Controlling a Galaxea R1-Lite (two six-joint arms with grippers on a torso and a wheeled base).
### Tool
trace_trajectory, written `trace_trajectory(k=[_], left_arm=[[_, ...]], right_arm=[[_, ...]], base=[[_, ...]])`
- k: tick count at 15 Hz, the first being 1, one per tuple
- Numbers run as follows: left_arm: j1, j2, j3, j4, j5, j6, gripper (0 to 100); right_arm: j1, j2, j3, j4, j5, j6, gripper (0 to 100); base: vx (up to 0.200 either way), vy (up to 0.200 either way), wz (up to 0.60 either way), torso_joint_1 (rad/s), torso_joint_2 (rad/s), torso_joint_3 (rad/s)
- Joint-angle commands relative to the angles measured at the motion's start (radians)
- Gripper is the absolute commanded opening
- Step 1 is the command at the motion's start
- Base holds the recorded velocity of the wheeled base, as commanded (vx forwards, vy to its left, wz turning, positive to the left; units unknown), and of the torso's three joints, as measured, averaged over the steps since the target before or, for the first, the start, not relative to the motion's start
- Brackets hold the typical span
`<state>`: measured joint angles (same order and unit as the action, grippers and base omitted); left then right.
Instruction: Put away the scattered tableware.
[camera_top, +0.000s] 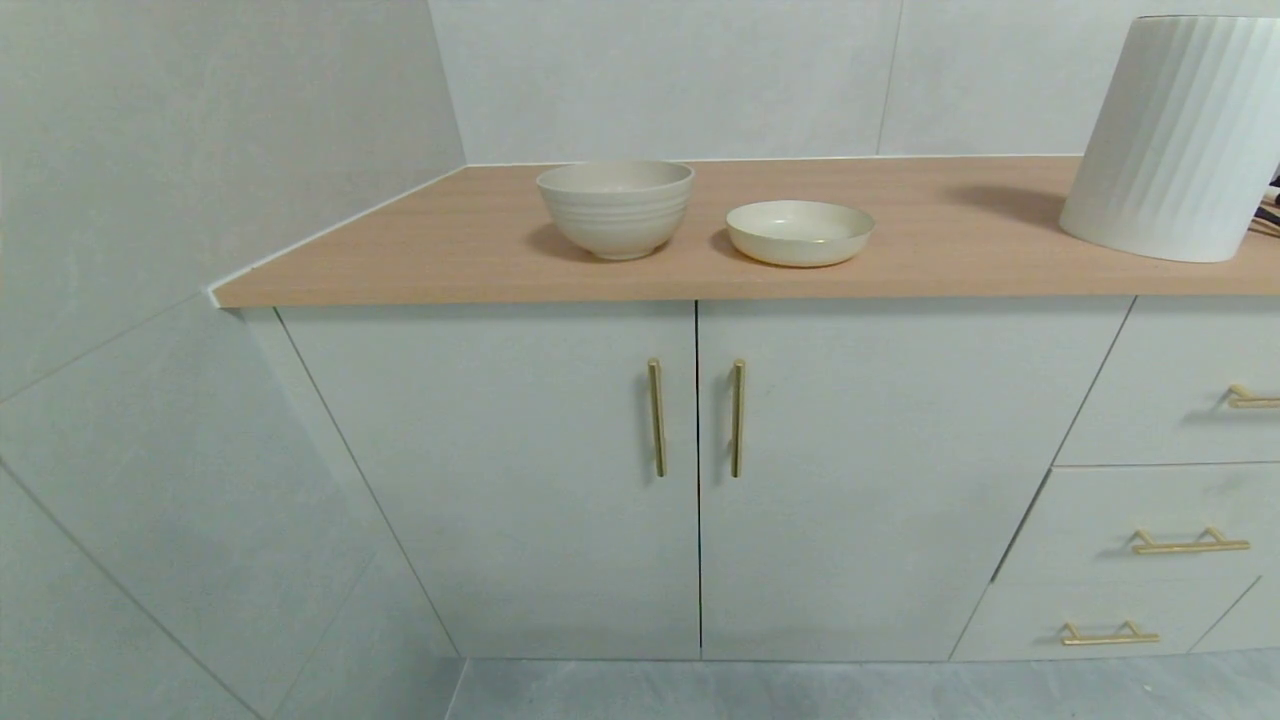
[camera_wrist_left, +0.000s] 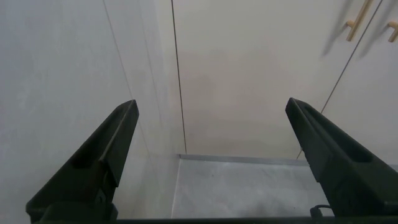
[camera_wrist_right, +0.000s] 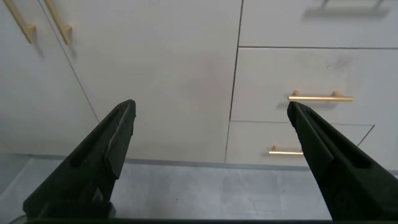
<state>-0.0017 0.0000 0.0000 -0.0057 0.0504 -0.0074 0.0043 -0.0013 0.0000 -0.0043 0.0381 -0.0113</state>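
Though cropped at the right edge, reads as a ribbed white container (camera_top: 1175, 140) on the wooden surface (camera_top: 960, 250), with bowl (camera_top: 615, 208) and shallow dish (camera_top: 799, 232) side by side toward the tiled corner (camera_top: 442, 80), above shut cabinet doors (camera_top: 520, 480), left gripper (camera_wrist_left: 210, 106) and right gripper (camera_wrist_right: 210, 104) splayed, empty.

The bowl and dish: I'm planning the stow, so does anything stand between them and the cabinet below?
The cabinet's left door and right door are shut, closing off the inside. The bowl and dish stand free on the counter.

Wooden countertop (camera_top: 470, 245): bowl (camera_top: 615, 208), dish (camera_top: 799, 232), ribbed canister (camera_top: 1180, 140)
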Motion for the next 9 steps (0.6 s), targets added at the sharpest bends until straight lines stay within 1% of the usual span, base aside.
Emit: trace_trajectory(k=[1,3,4,6,8,9], left_arm=[[0.0,0.0,0.0,0.0,-0.001,0.0,100],[0.0,0.0,0.0,0.0,0.0,0.0,100],[0.0,0.0,0.0,0.0,0.0,0.0,100],[0.0,0.0,0.0,0.0,0.0,0.0,100],[0.0,0.0,0.0,0.0,-0.001,0.0,100],[0.0,0.0,0.0,0.0,-0.001,0.0,100]], right_arm=[[0.0,0.003,0.0,0.0,0.009,-0.009,100],[0.01,0.033,0.0,0.0,0.014,-0.019,100],[0.014,0.038,-0.008,-0.005,0.034,-0.018,100],[0.019,0.084,-0.132,0.0,0.111,0.005,100],[0.023,0.181,-0.189,-0.005,0.158,0.007,100],[0.028,0.251,-0.225,-0.005,0.22,0.007,100]], base=[[0.0,0.0,0.0,0.0,0.0,0.0],[0.0,0.0,0.0,0.0,0.0,0.0],[0.0,0.0,0.0,0.0,0.0,0.0],[0.0,0.0,0.0,0.0,0.0,0.0],[0.0,0.0,0.0,0.0,0.0,0.0],[0.0,0.0,0.0,0.0,0.0,0.0]])
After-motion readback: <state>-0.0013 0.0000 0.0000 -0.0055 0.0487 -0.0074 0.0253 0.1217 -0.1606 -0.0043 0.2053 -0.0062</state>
